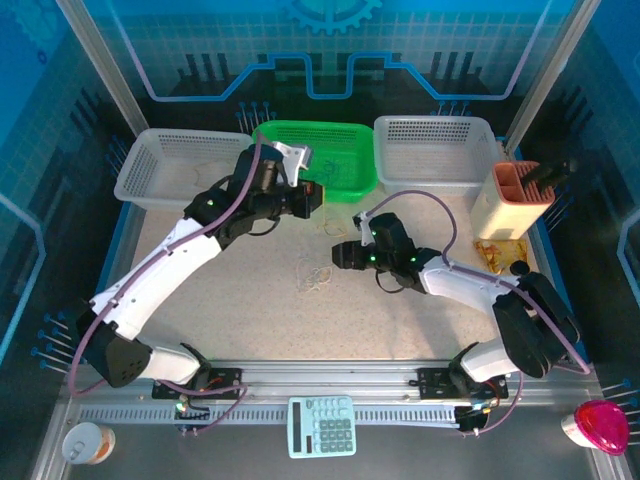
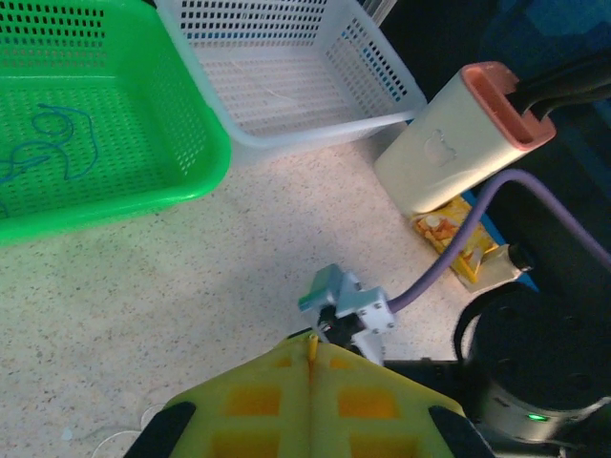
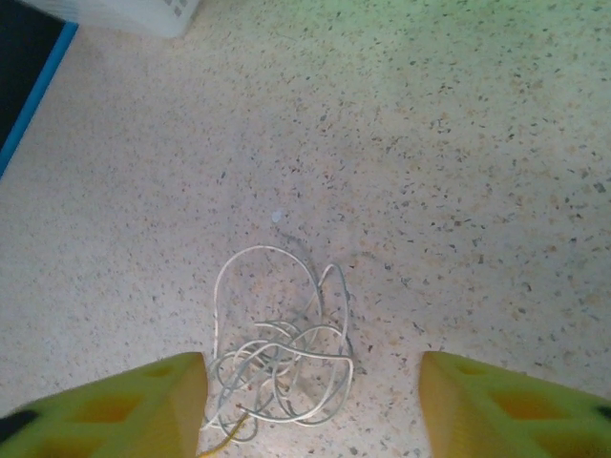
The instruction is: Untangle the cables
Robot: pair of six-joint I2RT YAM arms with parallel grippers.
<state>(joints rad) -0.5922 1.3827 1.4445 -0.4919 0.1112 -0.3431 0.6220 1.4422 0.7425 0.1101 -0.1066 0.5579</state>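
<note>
Cables (image 3: 282, 367): pale tangle, lowest strands cropped

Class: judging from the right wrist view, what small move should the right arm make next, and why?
Probably lower the right gripper slightly and close on the white cable tangle. Its fingers stand apart, with the tangle lying loose on the table between them, not yet gripped.
</note>
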